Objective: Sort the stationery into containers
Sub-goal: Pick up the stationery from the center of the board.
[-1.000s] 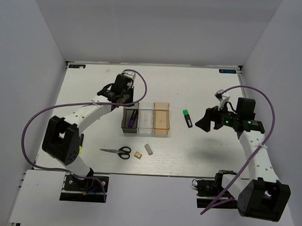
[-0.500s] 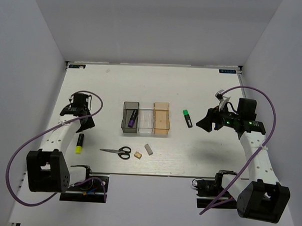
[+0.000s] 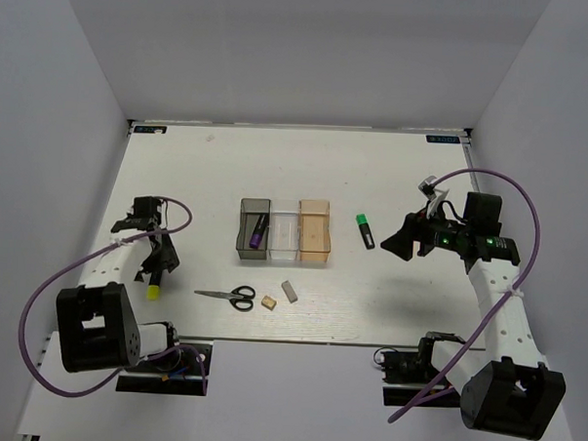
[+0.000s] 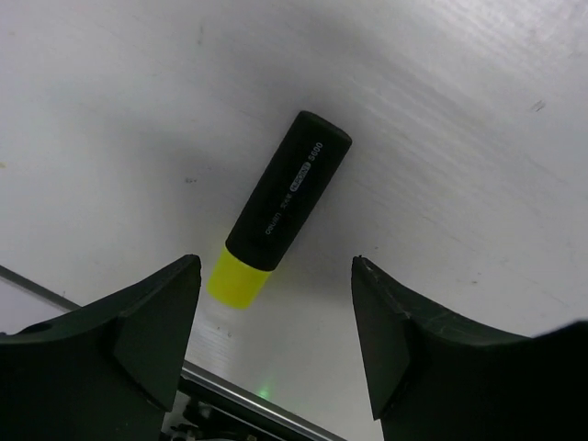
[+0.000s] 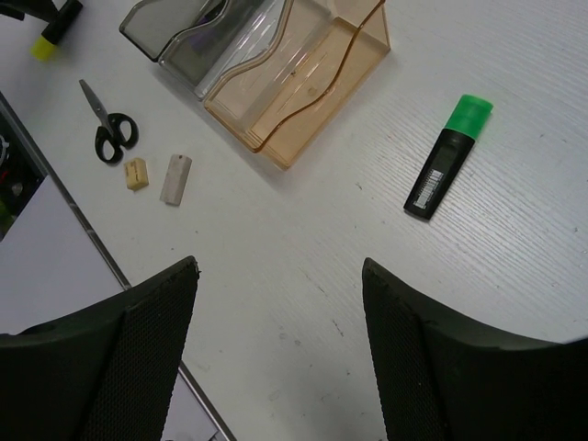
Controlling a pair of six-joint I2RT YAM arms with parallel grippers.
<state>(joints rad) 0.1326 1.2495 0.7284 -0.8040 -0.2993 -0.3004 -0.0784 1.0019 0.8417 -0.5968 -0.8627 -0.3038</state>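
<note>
Your left gripper (image 4: 276,268) hangs low over the yellow highlighter (image 4: 285,207) at the left side of the table (image 3: 417,304). Its jaws are spread wide, and the marker lies flat between them, touching neither (its yellow cap points toward the near edge). Your right gripper (image 5: 278,266) hovers over the right side, fingers apart and gripping nothing. The green highlighter (image 5: 447,156) lies on the table just right of the amber bin (image 5: 303,101). The three bins stand touching in a row, with the smoky grey bin (image 3: 244,240) on the left and the clear bin (image 3: 284,249) in the middle. The purple highlighter (image 3: 258,231) rests inside the smoky one. Nearer you, the scissors (image 3: 227,296), tan block (image 3: 268,301) and grey eraser (image 3: 289,291) lie apart on the table.
</note>
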